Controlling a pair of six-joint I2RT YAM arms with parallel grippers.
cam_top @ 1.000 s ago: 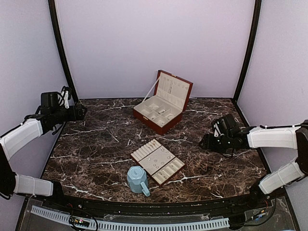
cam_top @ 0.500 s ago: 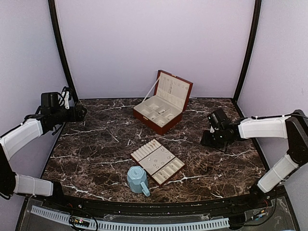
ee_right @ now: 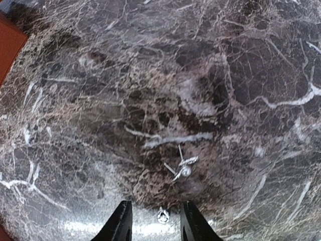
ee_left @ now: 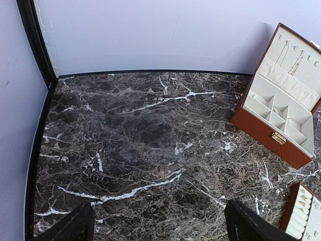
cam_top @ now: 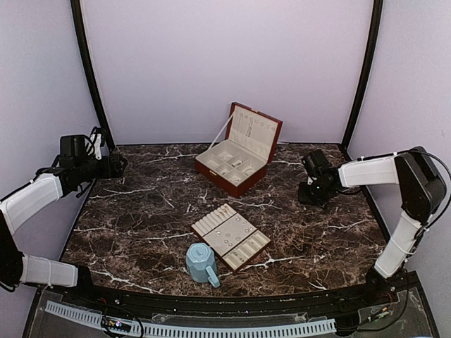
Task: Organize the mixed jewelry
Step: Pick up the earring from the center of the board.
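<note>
**Work surface and enclosure.** Your table [cam_top: 141, 211] is dark brown marble with white veins. Plain lilac walls [cam_top: 225, 63] and black corner posts [cam_top: 90, 77] enclose it. The open jewelry box [cam_top: 238, 160] stands near the back wall. The cream-lined tray [cam_top: 230, 236] and blue mug [cam_top: 201, 263] sit nearer the arm bases. Your left gripper [ee_left: 159, 207] hangs over bare marble at the left, fingers spread wide. Your right gripper [ee_right: 155, 206] points down at the table with its fingers parted. A tiny silvery bit [ee_right: 163, 216] lies between the tips, and a stud-like piece [ee_right: 183, 168] lies just beyond.
</note>
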